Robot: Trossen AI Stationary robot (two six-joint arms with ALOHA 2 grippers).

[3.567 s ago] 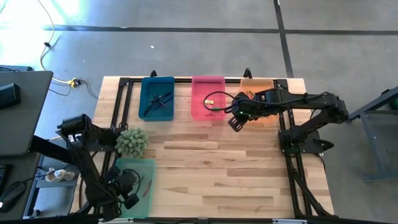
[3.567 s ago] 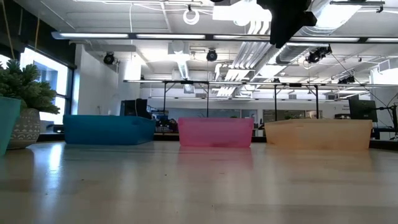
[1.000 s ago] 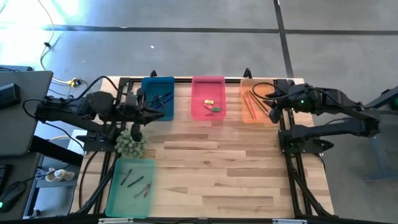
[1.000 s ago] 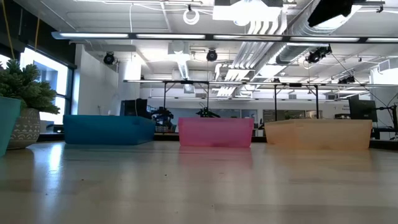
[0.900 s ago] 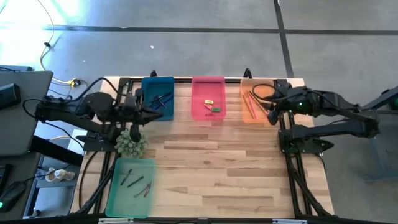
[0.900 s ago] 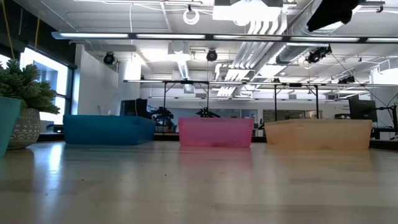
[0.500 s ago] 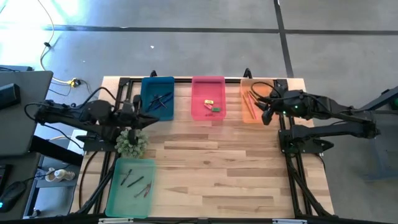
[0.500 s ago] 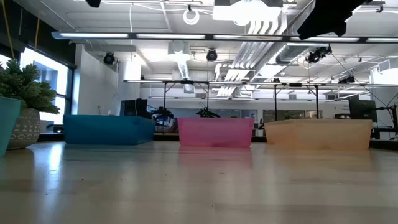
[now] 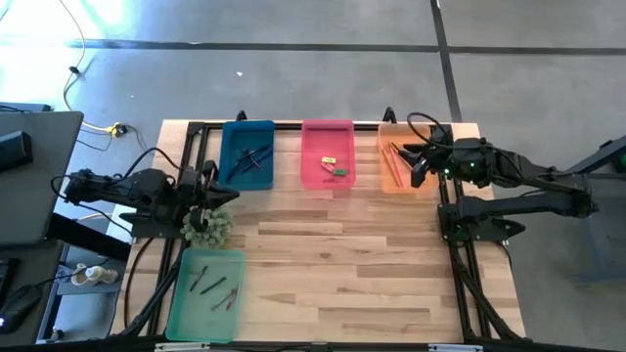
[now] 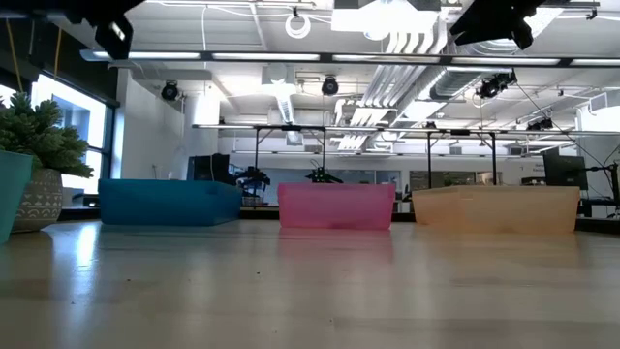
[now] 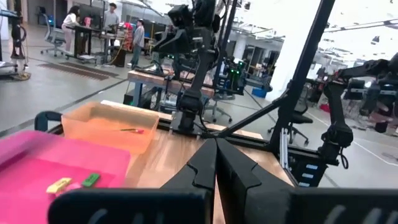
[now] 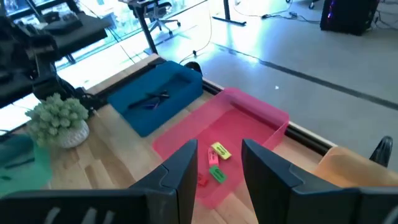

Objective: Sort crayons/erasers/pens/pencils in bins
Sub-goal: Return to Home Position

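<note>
Because every stick and block we can find already lies in a tray, we judge the sorting done, with only the parking of the arms left.

Nearest us, at the front left corner of the pale plank table [image 9: 342,274], sits the green bin [image 9: 181,315], a shallow translucent plastic tray with rounded corners. It holds the crayons [image 9: 217,286], short grey sticks and a red one lying loose on its floor. It stands well apart from the other trays, probably so the left arm can reach it easily.

Just behind it is a small plant [image 9: 207,227] with spiky tufts in a patterned pot. The left gripper [image 9: 213,192] hangs above the table's left side, between the plant and the blue bin [image 9: 235,132]. Its wrist view shows the two dark fingers pressed together with nothing between them.

Along the far edge, three more trays stand side by side, where either arm could reach them. The blue bin holds the slim dark pens [image 9: 249,156]. The pink bin [image 9: 318,137] holds the erasers [image 9: 335,168], small chunky blocks in yellow, green and red. The orange bin [image 9: 387,182] holds the long thin pencils [image 9: 394,159].

The right gripper [image 9: 415,168] hovers above the orange bin's right-hand edge, fingers spread and carrying nothing, which suits an arm with no more work to do.
</note>
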